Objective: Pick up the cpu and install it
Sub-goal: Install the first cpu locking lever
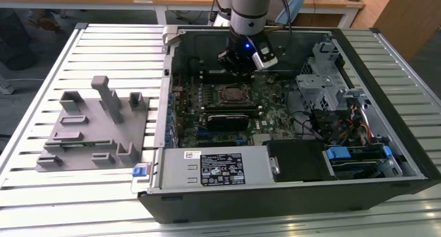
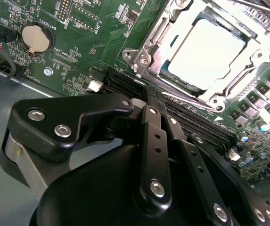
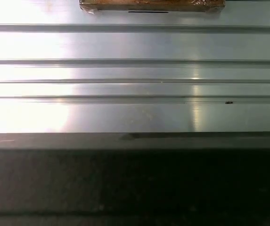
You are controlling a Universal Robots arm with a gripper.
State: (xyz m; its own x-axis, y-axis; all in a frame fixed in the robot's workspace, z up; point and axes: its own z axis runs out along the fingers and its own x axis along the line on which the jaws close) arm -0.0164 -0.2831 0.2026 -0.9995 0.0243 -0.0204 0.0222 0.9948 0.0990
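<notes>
Slatted aluminium table [image 1: 103, 195] under everything, wooden desks behind it. On the slats toward the exterior view's left, a grey plastic holder block with upright pegs [image 1: 96, 126]. Beside it, an open black computer case lying on its side [image 1: 289, 206], with a green motherboard [image 1: 276, 110] exposed, a grey power-supply box with a white label [image 1: 217, 167] along the near edge and a metal drive cage [image 1: 324, 84] toward the exterior view's right.

Over the far part of the case, a silver arm carrying the black gripper [image 1: 238, 66], hanging just above the board and near the far edge of the black square socket with a metal frame [image 1: 234, 94].

In the second wrist view, the gripper [image 2: 160, 101] with its two black fingers [image 2: 154, 141] pressed together, nothing between them, tips apart from the socket. Just beyond the tips, the small flat square cpu with a silvery-white metal top [image 2: 205, 49], seated flat inside the socket's silver metal frame [image 2: 142, 56]. A round coin battery [image 2: 35, 38] on the board, well apart from the socket.

In the first wrist view, bright ribbed aluminium slats [image 3: 135, 70] above a dark band.
</notes>
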